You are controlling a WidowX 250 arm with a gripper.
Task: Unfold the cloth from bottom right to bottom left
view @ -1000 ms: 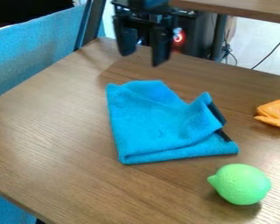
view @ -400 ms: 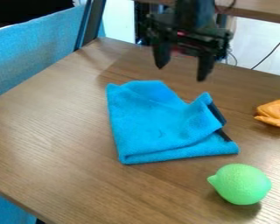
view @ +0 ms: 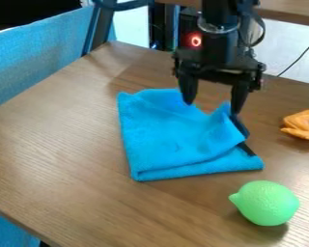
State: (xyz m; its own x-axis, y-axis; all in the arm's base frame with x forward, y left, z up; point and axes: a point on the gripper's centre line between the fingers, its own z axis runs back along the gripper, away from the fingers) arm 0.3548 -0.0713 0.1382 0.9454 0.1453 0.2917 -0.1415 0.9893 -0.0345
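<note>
The black gripper (view: 212,107) hangs over the upper right part of the cloth, its two fingers spread wide apart and pointing down. Nothing is held between them. The bright blue cloth (view: 167,137) lies partly folded in the middle of the wooden table, with a layered fold along its bottom edge. A raised peak stands at its right side, beside a dark strip along the edge. The right fingertip is close to that peak; whether it touches is hard to tell.
A green lime-like toy (view: 265,203) lies below the cloth's right corner. An orange toy (view: 302,125) sits at the right edge of view. The wooden table's (view: 66,144) left edge slants down past blue fabric.
From the upper left, my gripper has come right and down until it is over the cloth's upper right part. The cloth and the toys have stayed where they were.
</note>
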